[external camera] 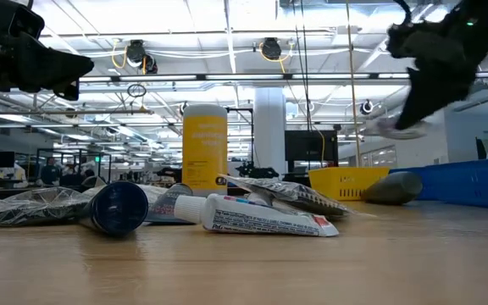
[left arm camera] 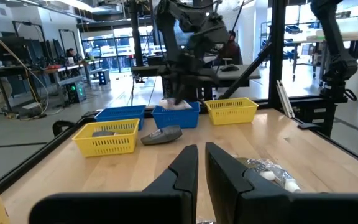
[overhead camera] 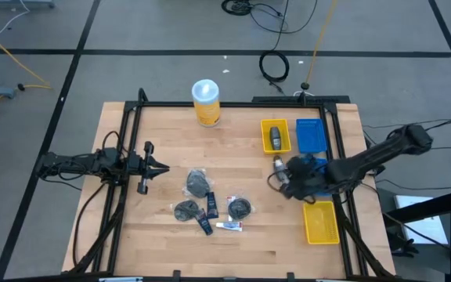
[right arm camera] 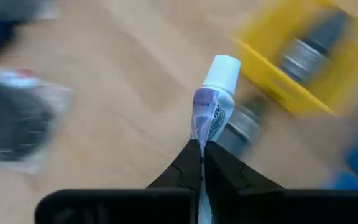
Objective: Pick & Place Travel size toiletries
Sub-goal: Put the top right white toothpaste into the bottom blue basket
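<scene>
Carry step — right gripper (right arm camera: 201, 148) pinches a white tube (right arm camera: 213, 106), airborne at right-centre in the high view, near the yellow tray (overhead camera: 276, 135). Next: release into a tray. Left gripper (left arm camera: 201, 163) idles at left, fingers nearly together, empty.

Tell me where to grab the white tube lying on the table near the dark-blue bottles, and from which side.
Grip the white tube across its flat printed body, away from the cap, coming straight down from above. It lies flat beside a dark-blue bottle, so the fingers should close across its narrow width. The right gripper looks nearer.

Overhead and table-level views, both on the table (overhead camera: 233, 176); two wrist close-ups.
</scene>
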Tool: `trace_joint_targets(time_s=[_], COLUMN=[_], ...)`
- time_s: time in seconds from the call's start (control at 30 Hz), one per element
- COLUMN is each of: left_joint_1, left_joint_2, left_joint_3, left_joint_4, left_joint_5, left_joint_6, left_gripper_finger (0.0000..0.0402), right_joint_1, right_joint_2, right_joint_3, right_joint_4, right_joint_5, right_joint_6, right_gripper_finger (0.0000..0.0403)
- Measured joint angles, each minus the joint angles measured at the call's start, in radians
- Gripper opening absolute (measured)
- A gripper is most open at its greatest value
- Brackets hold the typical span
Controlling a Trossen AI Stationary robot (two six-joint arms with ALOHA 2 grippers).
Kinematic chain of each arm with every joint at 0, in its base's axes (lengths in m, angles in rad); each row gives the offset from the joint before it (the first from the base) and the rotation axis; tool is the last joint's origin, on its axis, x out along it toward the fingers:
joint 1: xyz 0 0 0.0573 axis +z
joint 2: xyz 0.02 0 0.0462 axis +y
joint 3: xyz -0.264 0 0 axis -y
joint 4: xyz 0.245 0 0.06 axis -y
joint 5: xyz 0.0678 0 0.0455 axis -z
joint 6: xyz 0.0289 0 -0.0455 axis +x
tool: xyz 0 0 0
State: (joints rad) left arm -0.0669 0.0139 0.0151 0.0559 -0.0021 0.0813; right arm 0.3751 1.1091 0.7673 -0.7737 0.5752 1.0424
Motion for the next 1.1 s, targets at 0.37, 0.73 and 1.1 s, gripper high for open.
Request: trace_joint_targets(time_s=[0.37,0.73,1.1], left_joint_1=[0.000,0.000,0.000], left_joint_2=[0.000,0.000,0.005], left_joint_3=[0.000,0.001,0.001], left_joint_4=[0.000,-0.005,0.000], left_joint_5=[0.000,0.000,0.000], left_joint_6=[0.000,0.000,0.000], left_gripper_finger=[0.0033,0.0033,0.0033], right_joint_1=[-0.003,-0.016,-0.048], right_joint_2=[-0.099,-0.038,-0.024], right_joint_3=[-0.023,-0.157,-0.223], right_joint_4=[-0.425,-0.245,-0.178], right_joint_5=[-0.185,-0.264,-0.266], right_joint_6=[0.484,0.576,0.550], right_gripper_finger=[0.0004,0.0004,0.0004])
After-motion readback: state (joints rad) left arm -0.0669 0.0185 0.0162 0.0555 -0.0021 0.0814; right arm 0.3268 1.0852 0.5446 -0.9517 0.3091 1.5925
